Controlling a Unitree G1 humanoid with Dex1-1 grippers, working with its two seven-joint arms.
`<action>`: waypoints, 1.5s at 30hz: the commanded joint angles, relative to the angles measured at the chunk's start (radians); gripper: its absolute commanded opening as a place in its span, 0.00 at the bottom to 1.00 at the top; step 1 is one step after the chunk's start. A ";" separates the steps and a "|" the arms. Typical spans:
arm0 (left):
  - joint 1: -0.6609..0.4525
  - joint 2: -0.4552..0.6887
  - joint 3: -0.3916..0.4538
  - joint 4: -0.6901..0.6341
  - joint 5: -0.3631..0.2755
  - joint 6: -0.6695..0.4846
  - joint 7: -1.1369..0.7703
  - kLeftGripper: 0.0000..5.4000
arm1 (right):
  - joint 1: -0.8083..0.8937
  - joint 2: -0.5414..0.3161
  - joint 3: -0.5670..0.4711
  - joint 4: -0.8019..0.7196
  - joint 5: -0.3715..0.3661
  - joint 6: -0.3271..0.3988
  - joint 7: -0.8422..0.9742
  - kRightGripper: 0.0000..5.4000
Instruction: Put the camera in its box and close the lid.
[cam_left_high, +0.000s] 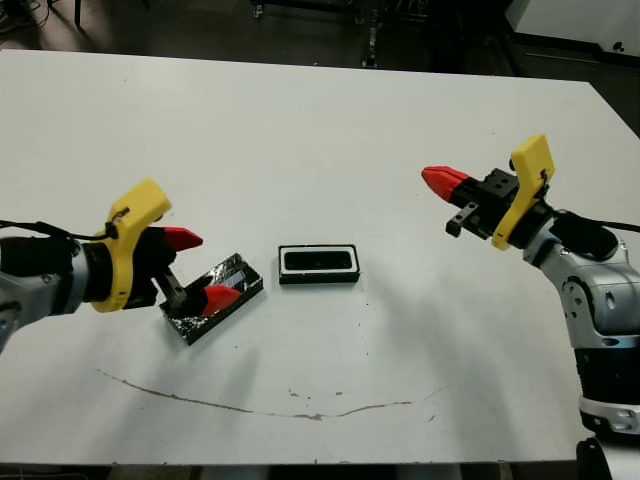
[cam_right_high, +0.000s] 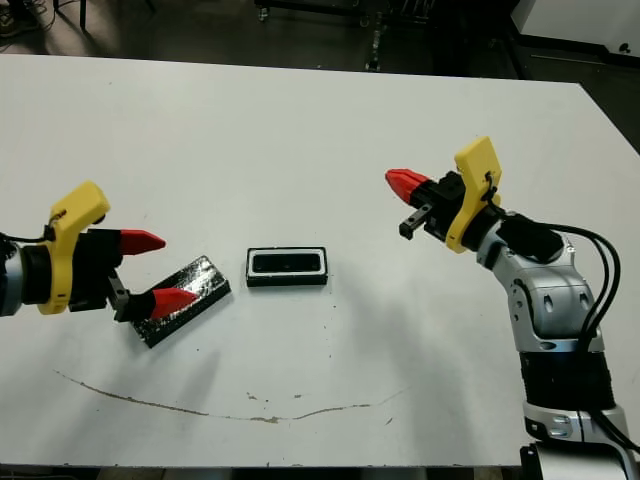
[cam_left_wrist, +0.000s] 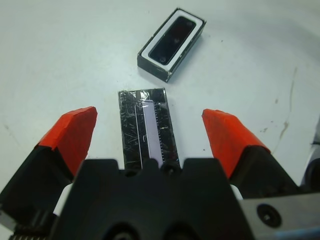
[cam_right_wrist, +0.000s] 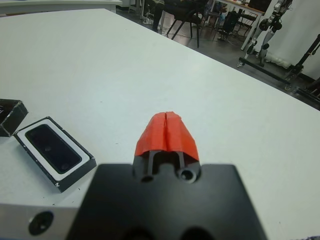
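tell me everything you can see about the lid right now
The lid is a flat black rectangular panel with a glossy, ribbed, reflective top and a pale streak along its length. It lies flat on the white table, angled, left of the box and apart from it. The box already holds the camera. The open left gripper straddles the lid, one red fingertip on each side; whether either touches it cannot be told.
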 joint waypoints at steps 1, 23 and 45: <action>-0.003 0.011 -0.022 -0.005 0.005 0.026 0.001 1.00 | 0.022 -0.016 0.001 0.000 -0.004 0.014 -0.008 0.00; 0.015 -0.020 -0.067 0.050 0.016 0.080 0.026 1.00 | 0.029 -0.018 0.010 0.011 0.000 -0.004 0.015 0.00; 0.077 -0.009 -0.155 0.086 0.181 -0.049 0.011 1.00 | 0.040 -0.015 0.010 0.003 0.011 0.009 0.020 0.00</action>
